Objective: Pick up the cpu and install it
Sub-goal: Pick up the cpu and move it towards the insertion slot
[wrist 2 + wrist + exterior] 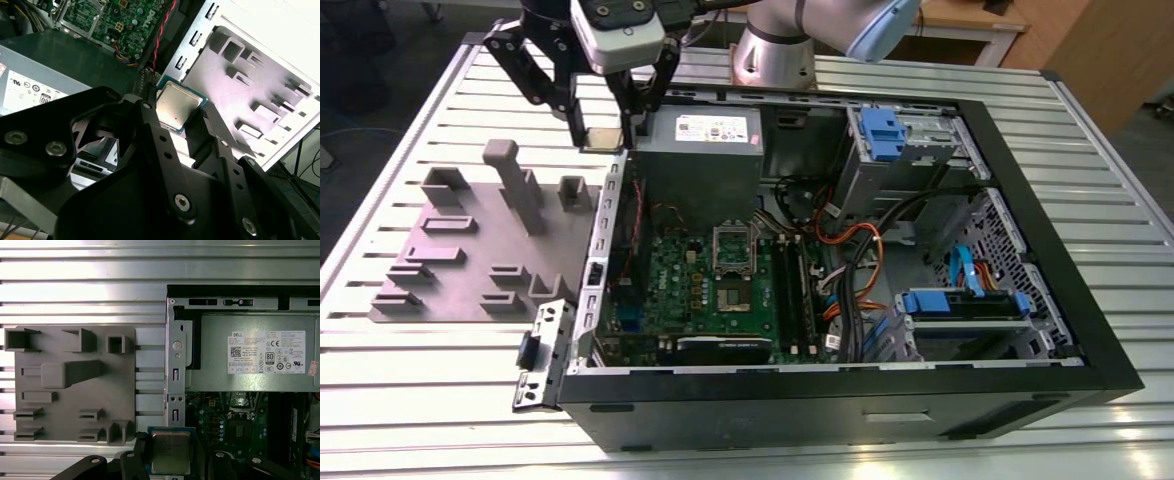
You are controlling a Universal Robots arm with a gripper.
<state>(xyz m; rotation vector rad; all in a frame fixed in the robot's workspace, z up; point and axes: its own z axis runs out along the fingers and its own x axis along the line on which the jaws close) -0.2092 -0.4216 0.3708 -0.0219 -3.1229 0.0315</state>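
Observation:
The cpu (603,138) is a small square chip with a silver-grey top, held in the air between my gripper's (604,132) black fingers. It hangs over the open computer case's wall on the exterior view's left, beside the power supply (700,128). In both wrist views the cpu (177,106) (171,452) sits clamped by its edges, with my gripper (177,113) (171,456) shut on it. The open socket (736,296) lies on the green motherboard (680,280) inside the case, with its silver frame (734,241) standing upright behind it.
A grey fixture plate (467,250) with raised holders lies on the slatted metal table (400,400), on the exterior view's left of the case. Black memory sticks (794,290), orange and black cables (854,240) and blue drive brackets (961,300) crowd the case's interior.

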